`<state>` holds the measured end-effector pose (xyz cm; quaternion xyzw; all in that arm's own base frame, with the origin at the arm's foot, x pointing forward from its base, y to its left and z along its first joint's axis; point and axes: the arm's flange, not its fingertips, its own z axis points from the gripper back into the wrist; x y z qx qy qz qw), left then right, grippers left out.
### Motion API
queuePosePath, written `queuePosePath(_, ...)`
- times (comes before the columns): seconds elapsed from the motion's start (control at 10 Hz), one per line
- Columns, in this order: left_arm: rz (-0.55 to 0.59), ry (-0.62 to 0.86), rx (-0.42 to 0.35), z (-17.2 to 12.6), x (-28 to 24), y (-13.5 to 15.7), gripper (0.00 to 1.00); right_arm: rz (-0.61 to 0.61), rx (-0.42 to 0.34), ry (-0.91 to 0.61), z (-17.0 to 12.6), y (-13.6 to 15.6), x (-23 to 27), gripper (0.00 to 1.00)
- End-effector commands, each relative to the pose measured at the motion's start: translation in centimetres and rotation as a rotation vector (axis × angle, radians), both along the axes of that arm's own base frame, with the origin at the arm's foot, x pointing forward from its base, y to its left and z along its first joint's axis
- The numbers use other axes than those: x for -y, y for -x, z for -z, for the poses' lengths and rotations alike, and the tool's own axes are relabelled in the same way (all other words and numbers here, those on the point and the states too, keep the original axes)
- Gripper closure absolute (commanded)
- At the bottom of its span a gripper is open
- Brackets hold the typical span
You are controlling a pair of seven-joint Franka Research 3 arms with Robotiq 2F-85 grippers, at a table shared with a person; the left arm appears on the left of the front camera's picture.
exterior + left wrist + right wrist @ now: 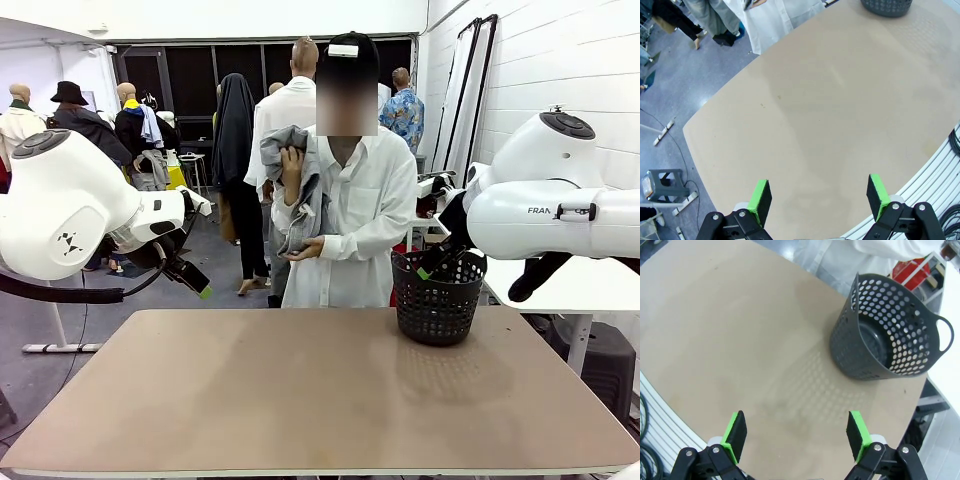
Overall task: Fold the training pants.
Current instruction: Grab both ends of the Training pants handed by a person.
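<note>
The training pants (298,185) are a bunched light grey bundle that the person at the far side of the table holds against the chest with both hands (291,160). My left gripper (198,286) hangs above the table's left edge. In the left wrist view it (818,197) stands open over bare tabletop with nothing between its green pads. My right gripper (432,264) hovers by the near rim of the basket. In the right wrist view it (796,434) is open and holds nothing. Both grippers are well apart from the pants.
A dark perforated basket (437,300) stands on the tan table (300,400) at the far right; its inside (890,335) looks empty. Its base (887,6) shows at the top edge of the left wrist view. Dressed mannequins stand behind the person.
</note>
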<state>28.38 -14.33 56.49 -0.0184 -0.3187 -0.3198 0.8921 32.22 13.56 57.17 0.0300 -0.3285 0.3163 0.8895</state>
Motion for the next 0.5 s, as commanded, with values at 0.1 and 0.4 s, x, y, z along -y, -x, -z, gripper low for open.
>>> queuePosePath(0.1, 0.001, -0.004, 0.013, -0.07, 0.01, -0.06, 0.00, 0.000, 0.009, -0.004, 0.00, -0.14, -0.09, 0.00)
queuePosePath(0.4, 0.001, -0.004, 0.013, -0.07, 0.01, -0.06, 0.00, 0.000, 0.009, -0.004, 0.00, -0.14, -0.09, 0.00)
